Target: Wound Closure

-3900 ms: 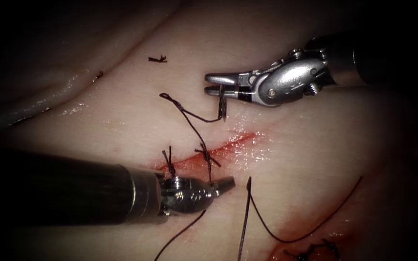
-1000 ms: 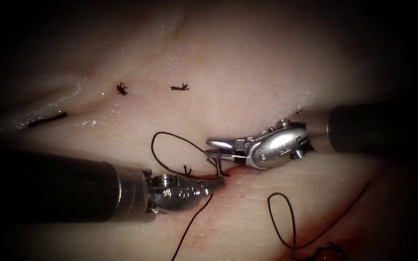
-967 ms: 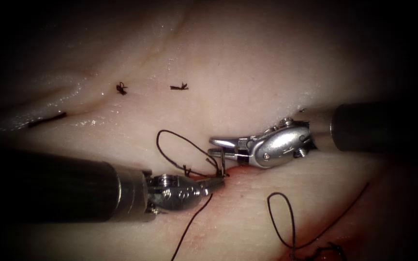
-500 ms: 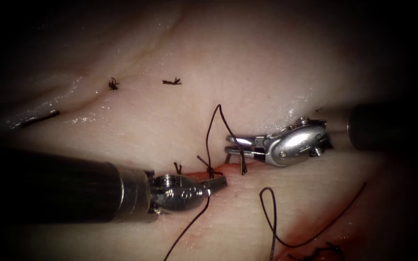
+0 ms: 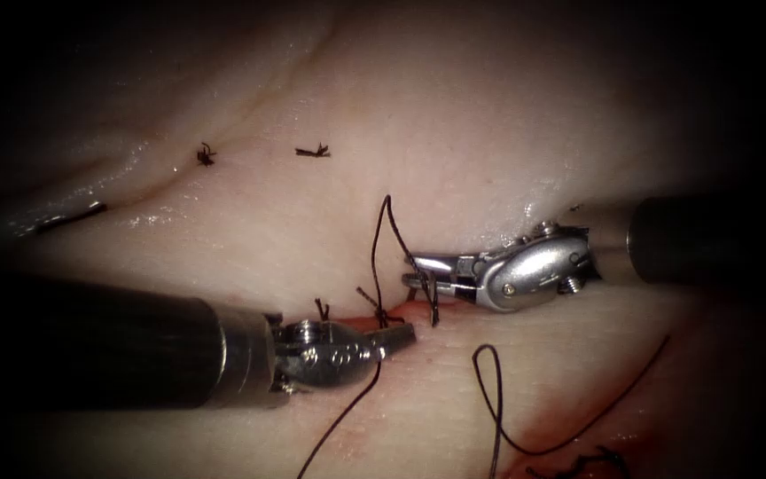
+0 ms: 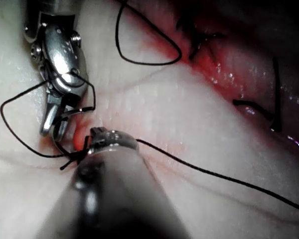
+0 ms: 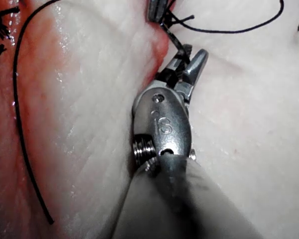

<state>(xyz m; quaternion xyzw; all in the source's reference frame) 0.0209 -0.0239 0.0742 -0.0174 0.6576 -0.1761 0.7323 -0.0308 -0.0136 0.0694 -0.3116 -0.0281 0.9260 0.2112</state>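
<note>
Left tool [image 5: 401, 334]: it enters from the left of the frame and its tip lies at the lower edge of the cut [image 5: 414, 308]. The jaws are clenched on the thread [image 5: 378, 257], right beside the newest stitch [image 5: 381, 313].
Right tool [image 5: 420, 270]: it enters from the right, with its tip just above the cut. The jaws are clamped on the needle [image 5: 433, 306].
Needle: it hangs down from the right tool's jaws as a short dark piece, on the right of the newest stitch. I cannot tell at which place of its curve it is held. Its low end is very near the cut, and I cannot tell if it touches the tissue [image 5: 489, 133]. It does not look driven in.
Thread: one strand rises from the stitch to a peak in the middle of the frame and comes down over the right tool's jaws. The left wrist view shows thread lying across the right tool [image 6: 54, 119]. Another strand runs from the left tool's tip to the bottom edge. A free loop [image 5: 488, 390] lies at lower right.
Older stitch [image 5: 322, 309]: it sits on the cut, left of the newest one.
Cut ends of thread [image 5: 312, 151]: they lie at upper left, well apart from the cut.
Step, as I judge: knot work on the newest stitch, with a loop over the right tool.
Next move calls for: even tension on both strands, and the needle point kept clear of the tissue.
</note>
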